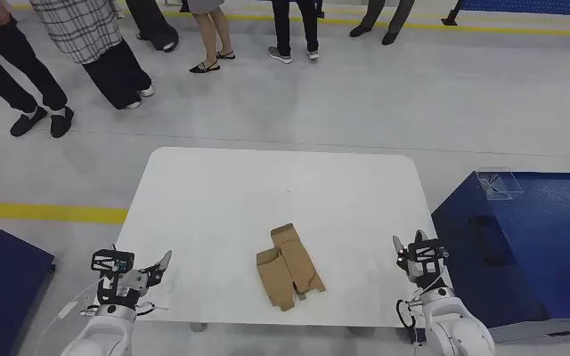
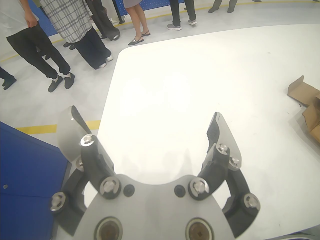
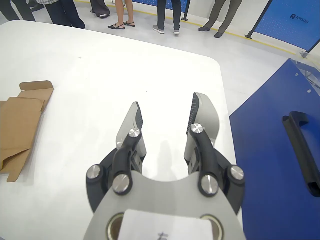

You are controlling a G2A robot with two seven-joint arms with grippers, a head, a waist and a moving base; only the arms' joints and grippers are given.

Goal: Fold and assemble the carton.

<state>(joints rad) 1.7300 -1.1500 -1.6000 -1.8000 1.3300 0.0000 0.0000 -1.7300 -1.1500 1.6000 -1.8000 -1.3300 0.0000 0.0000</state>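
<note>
A: Carton [image 1: 289, 267], position?
B: Flat on the table [image 1: 267, 178], unassembled, near the robot-side edge and roughly midway across. Two brown panels overlap, with flaps loose at both ends.
A: Long axis?
B: It runs from the near edge toward the far side, the far end leaning slightly to the robot's left. The tuck flap [image 3: 36, 84] is at the far end and points away from the robot.
A: Grippers relative to it?
B: One on each flank, both apart from it, at about the carton's depth. The carton lies to the right of the left gripper [image 2: 145, 112] and to the left of the right gripper [image 3: 167, 101]. The right looks a little nearer, by a small margin.
A: Jaw state?
B: Left spread wide, empty. Right parted more narrowly, empty.
A: Implication?
B: Judgement: either arm must travel sideways inward and would meet a long edge broadside. No fold begun.
</note>
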